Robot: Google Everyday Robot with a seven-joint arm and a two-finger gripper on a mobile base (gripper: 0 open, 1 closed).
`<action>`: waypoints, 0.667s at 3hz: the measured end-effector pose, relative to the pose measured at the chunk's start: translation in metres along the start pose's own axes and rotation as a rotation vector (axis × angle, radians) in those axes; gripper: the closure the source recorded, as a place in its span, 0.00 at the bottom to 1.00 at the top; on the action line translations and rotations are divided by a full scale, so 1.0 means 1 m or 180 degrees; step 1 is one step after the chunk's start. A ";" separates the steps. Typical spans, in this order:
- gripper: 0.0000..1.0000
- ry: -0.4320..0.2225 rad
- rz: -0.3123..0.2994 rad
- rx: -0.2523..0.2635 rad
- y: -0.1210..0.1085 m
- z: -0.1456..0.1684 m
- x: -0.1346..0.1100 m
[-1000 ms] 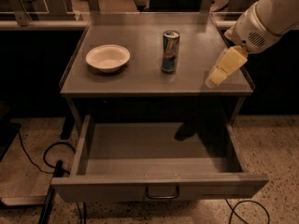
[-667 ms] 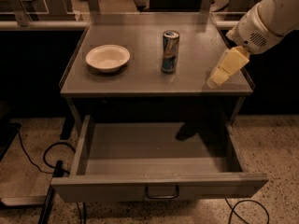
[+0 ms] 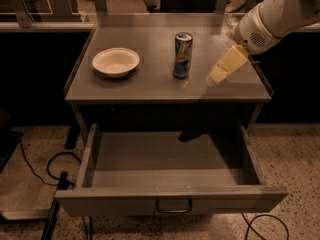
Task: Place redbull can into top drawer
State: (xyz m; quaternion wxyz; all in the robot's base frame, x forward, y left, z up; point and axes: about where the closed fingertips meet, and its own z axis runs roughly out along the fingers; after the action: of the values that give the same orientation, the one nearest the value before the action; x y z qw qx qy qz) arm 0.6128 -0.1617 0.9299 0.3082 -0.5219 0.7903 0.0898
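The redbull can (image 3: 182, 55) stands upright near the middle of the grey table top (image 3: 150, 86), blue and silver with a silver top. The top drawer (image 3: 170, 199) is pulled out wide below the table and its inside is bare, with a small bar handle (image 3: 173, 207) at the front centre. My gripper (image 3: 223, 68) hangs over the right part of the table top, to the right of the can and apart from it, holding nothing. The white arm (image 3: 272, 19) reaches in from the upper right.
A shallow white bowl (image 3: 115, 61) sits on the left part of the table top. Black cables (image 3: 50, 169) lie on the speckled floor at the left, and another (image 3: 265, 224) at the lower right. Furniture legs stand behind the table.
My gripper has moved a little to the left, closer to the can. The can, bowl and drawer have not moved.
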 end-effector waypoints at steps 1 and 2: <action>0.00 -0.0126 -0.0094 -0.0049 -0.010 0.023 -0.034; 0.00 -0.0161 -0.0154 -0.0142 -0.013 0.046 -0.059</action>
State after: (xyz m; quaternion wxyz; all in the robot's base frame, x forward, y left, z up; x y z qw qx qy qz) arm 0.6577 -0.1011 0.9301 0.3185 -0.5452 0.7672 0.1130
